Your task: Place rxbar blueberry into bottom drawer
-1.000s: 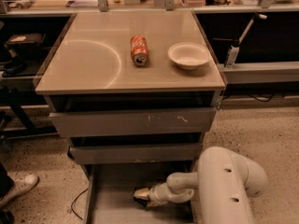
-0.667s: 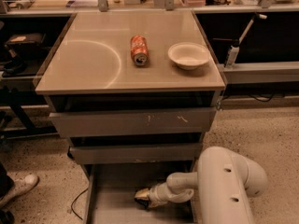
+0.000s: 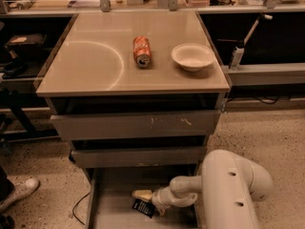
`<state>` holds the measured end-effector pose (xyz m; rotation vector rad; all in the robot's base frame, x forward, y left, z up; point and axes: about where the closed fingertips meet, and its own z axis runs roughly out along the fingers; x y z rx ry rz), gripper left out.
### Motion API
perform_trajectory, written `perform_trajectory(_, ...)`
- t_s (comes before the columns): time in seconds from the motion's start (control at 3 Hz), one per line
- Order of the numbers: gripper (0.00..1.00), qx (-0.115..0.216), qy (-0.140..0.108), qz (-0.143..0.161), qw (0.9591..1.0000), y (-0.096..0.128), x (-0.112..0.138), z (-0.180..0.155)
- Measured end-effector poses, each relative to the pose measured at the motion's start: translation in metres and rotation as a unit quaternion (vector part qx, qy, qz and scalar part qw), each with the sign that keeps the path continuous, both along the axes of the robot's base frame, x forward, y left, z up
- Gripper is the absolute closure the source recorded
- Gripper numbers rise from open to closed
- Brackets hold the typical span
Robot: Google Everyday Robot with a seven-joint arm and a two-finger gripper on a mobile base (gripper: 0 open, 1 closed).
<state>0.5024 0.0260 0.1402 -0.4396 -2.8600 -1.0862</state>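
Camera view: rxbar blueberry point(image 3: 143, 207) under jaws.

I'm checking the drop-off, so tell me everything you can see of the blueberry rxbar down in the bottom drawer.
The rxbar blueberry is a small, flat, dark packet with white print. It sits askew, low inside the open bottom drawer, over its grey floor. The gripper is in the drawer just above it; whether they touch cannot be told.
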Motion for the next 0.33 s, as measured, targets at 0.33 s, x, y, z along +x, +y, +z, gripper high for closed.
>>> perform_trajectory(0.33,0.0,0.0,0.0,0.0,1.0,0.0,0.0,0.0)
